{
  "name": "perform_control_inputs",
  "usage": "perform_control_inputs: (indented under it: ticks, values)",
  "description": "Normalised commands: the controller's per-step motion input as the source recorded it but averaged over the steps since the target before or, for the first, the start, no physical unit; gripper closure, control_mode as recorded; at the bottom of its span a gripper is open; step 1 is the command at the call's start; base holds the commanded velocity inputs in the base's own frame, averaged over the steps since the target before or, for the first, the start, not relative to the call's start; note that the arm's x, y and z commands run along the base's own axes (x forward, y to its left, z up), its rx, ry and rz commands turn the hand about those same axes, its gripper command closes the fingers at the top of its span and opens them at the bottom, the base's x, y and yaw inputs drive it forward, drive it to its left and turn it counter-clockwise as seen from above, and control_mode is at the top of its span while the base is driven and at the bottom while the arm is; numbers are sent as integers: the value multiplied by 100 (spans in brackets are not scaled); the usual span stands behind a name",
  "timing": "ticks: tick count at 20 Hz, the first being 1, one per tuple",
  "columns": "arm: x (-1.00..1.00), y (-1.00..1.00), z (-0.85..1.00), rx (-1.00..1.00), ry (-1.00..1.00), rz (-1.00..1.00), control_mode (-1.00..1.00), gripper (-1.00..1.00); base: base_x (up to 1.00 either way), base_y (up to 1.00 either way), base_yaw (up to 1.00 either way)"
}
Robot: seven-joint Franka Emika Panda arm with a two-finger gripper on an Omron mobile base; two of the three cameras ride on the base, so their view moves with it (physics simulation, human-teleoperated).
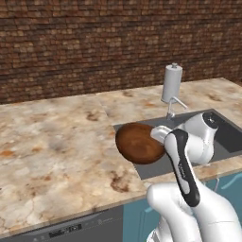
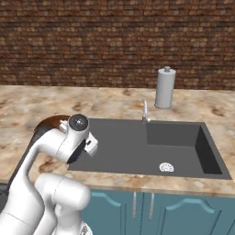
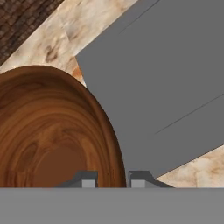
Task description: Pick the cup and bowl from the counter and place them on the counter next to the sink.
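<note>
Gripping the reddish-brown wooden bowl (image 3: 52, 131) by its rim, hand (image 3: 111, 178) pinching it between both fingers, hovering over the sink's (image 2: 137, 147) left edge, beside marbled worktop (image 1: 56, 142).

2 base views flank the sink (image 2: 151, 147); hand view sits close.

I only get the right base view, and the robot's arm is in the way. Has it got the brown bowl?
Observer: Yes. In the hand view the fingers pinch the bowl by its rim, one inside and one outside.
Operator: Is it lying flat?
Observer: No. The left base view shows it tipped up on its side, at the left edge of the sink.
Operator: Which way is it open?
Observer: Toward the hand; the hand view looks straight into its wood-grain inside.
</note>
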Motion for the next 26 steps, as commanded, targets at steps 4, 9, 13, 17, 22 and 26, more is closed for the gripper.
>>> perform_control_inputs:
  ticks: [4,9,13,17,22,26]
  values:
    - [37,42,0,-8,33,-1,-100,100,0,0,0]
    - [50,24,0,-3,11,0,-100,100,0,0,0]
    - [43,17,-2,-1,0,0,-100,100,0,0,0]
    - [35,15,-21,0,0,0,-100,100,0,0,0]
    - [38,23,-25,0,3,0,-100,100,0,0,0]
    - [36,23,-23,0,2,0,-100,100,0,0,0]
